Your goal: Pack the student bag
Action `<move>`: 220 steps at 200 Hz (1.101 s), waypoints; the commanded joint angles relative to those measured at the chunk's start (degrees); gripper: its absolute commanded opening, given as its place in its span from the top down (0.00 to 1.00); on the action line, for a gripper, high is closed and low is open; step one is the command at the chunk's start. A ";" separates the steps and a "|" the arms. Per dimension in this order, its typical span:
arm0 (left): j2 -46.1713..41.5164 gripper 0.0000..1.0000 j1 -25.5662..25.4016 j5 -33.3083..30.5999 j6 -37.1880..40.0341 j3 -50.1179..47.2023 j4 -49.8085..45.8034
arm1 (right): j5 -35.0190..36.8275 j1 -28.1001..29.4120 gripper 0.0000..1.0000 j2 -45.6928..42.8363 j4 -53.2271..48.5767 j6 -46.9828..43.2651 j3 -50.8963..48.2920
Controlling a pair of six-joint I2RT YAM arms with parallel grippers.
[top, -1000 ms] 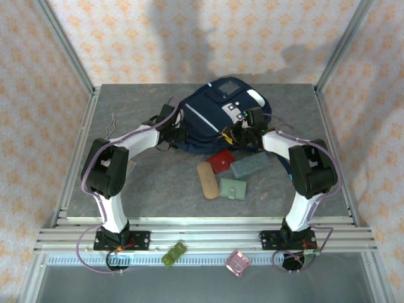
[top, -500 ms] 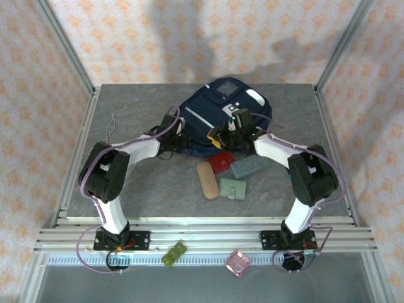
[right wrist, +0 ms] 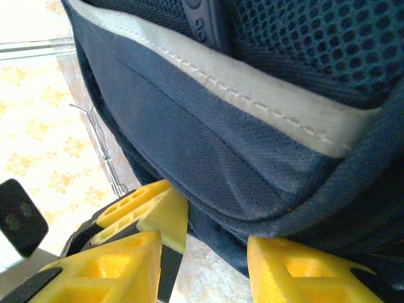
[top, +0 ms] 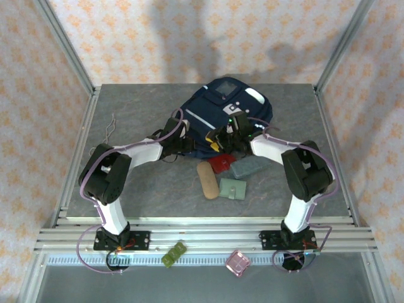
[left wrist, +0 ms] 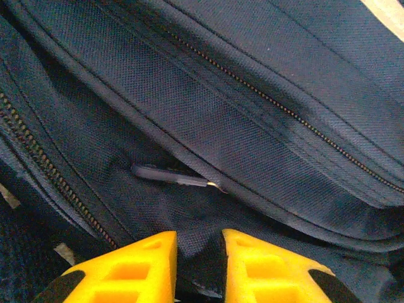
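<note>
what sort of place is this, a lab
Probably a robot test cell, not a real room: a grey table fenced by aluminium rails, patterned backdrop walls, and a left arm and right arm bolted at its near edge.

Navy student bag (top: pixel 211 107), red pouch (top: pixel 221 163), orange-floral wallpaper (top: pixel 158 38)
</note>
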 commanded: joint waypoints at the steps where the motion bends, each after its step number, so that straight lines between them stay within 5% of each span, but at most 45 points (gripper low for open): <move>1: -0.61 0.78 -1.28 3.71 -1.62 -2.04 -0.40 | 1.94 0.09 0.60 0.09 -0.99 0.22 -0.94; 106: -1.14 0.80 -1.24 3.65 -1.54 -2.20 -0.83 | 5.90 -1.14 0.61 -2.03 1.16 0.30 -7.48; 170: -0.89 0.81 -2.34 3.97 -1.02 -2.39 -1.56 | 10.84 -2.44 0.65 0.12 8.23 8.22 -5.99; 220: -0.90 0.83 -3.00 3.97 -0.44 -2.10 -2.24 | 14.47 -2.83 1.00 -0.18 9.11 11.67 -6.31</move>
